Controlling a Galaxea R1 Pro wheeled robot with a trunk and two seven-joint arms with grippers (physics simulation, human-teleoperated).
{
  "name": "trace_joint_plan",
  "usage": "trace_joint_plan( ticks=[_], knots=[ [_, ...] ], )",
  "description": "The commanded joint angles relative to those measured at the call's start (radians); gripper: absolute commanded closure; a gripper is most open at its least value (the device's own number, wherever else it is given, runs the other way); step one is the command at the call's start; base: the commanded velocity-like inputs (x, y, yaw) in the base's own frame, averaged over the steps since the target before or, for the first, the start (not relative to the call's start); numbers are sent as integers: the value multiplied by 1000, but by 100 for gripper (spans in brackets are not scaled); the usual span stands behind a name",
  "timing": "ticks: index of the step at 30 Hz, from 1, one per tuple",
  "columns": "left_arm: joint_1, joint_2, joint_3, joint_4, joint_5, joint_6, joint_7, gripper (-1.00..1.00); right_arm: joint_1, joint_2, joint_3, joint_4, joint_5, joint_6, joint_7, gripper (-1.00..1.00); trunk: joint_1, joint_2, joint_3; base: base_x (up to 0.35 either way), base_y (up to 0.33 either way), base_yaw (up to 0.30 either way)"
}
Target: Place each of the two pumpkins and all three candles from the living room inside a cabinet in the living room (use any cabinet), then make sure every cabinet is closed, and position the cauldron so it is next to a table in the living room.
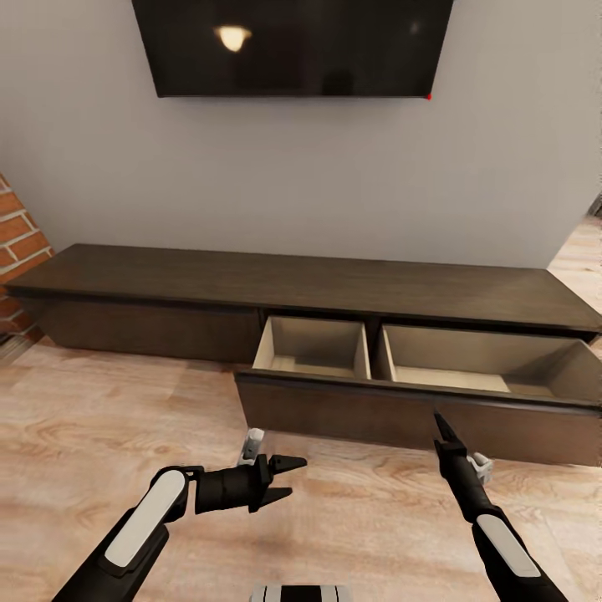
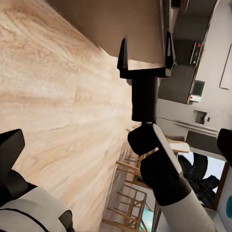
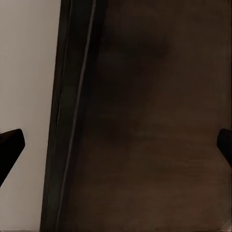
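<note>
While the cabinet (image 1: 334,288) drawer (image 1: 418,414) stands pulled out and empty, the right gripper (image 1: 441,425) touches its front, nearer than the left gripper (image 1: 288,478); both jaws apart.

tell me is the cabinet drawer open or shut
Open. The drawer is pulled out of the cabinet, showing two pale compartments with nothing visible inside.

A pale wood-plank floor (image 1: 109,426) carries a long, low dark-brown cabinet (image 1: 251,284) that stands against the grey wall. Its flat top is bare. A wide drawer (image 1: 351,410) at the cabinet's right half is pulled out over the floor, showing two pale tan compartments, both empty. The left drawer front sits flush and closed.
</note>
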Motion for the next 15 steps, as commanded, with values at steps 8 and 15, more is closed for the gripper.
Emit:
trace_joint_plan(
  ticks=[8, 15],
  knots=[
    [-1, -1, -2, -1, -4, 1, -5, -100, 0, 1, 6, -2, -9, 86, -110, -100, -1, 0, -1, -196, 0, 0],
    [-1, 1, -1, -3, -5, 1, -5, -100, 0, 14, 89, -12, 4, 92, -268, -100, -1, 0, -1, -34, 0, 0]
  ],
)
